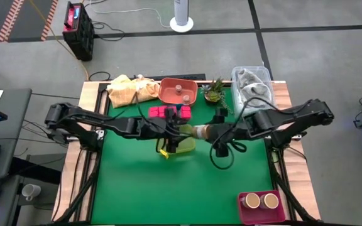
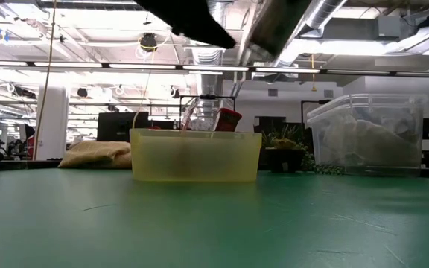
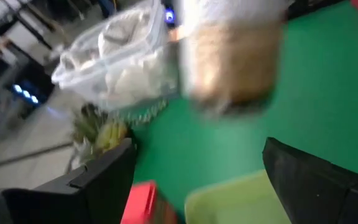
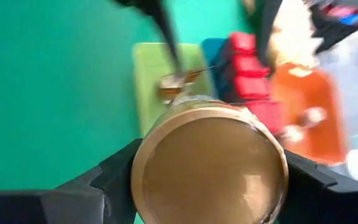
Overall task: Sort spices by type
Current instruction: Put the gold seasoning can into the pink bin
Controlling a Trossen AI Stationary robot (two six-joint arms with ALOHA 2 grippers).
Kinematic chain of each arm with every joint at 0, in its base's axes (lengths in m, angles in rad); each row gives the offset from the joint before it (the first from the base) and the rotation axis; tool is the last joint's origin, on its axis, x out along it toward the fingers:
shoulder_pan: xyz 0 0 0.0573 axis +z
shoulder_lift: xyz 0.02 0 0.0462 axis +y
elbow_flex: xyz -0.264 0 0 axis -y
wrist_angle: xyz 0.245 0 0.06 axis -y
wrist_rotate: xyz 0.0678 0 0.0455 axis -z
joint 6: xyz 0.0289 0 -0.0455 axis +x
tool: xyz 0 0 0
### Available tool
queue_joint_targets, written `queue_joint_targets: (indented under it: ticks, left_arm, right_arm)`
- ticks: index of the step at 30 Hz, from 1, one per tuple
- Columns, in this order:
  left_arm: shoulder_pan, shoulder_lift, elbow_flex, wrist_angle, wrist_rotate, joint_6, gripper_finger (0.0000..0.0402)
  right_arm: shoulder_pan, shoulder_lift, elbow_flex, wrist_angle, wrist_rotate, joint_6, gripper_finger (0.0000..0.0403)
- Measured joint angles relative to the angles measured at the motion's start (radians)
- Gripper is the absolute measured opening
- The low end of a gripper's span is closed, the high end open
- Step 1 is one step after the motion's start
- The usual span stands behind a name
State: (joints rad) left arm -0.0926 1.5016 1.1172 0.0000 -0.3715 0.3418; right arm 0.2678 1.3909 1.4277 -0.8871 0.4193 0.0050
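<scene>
Between the fingers of my right tool (image 4: 209, 180) sits a short tan round jar (image 4: 209, 165), clamped across its body and lying sideways above the green desk (image 1: 149, 188). I judge I am carrying it that way so it can travel to a group of its own kind. Just past the jar's far end lies a pale yellow translucent plastic tray (image 1: 180, 145), with the left tool (image 1: 171, 130) over it; its fingers stand wide apart with nothing between them, likely waiting out of the way. Beyond that tray are bright pink cube-like blocks (image 1: 162, 112), grouped together. Well in front of my right tool, two more tan jars (image 1: 261, 201) stand in a pink tray (image 1: 247, 215) at the desk's corner, probably this jar's destination.
</scene>
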Motion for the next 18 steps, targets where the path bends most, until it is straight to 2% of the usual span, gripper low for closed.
queue_joint_targets:
  ticks: [5, 7, 11, 18]
  left_arm:
    - [-0.020, -0.090, 0.000, -0.142, 0.054, -0.098, 0.0338]
    - [-0.035, -0.113, 0.000, -0.175, 0.056, -0.120, 0.0338]
    - [-0.069, -0.132, -0.006, -0.212, 0.053, -0.163, 0.0338]
    - [-0.145, -0.130, -0.008, -0.240, 0.027, -0.228, 0.0338]
  right_arm:
    - [0.075, -0.001, 0.060, -0.084, -0.187, 0.182, 0.0301]
    - [0.118, 0.001, 0.060, -0.110, -0.220, 0.243, 0.0301]
    - [0.212, 0.020, 0.060, -0.185, -0.223, 0.412, 0.0301]
    - [0.394, 0.080, 0.060, -0.185, -0.220, 0.699, 0.0301]
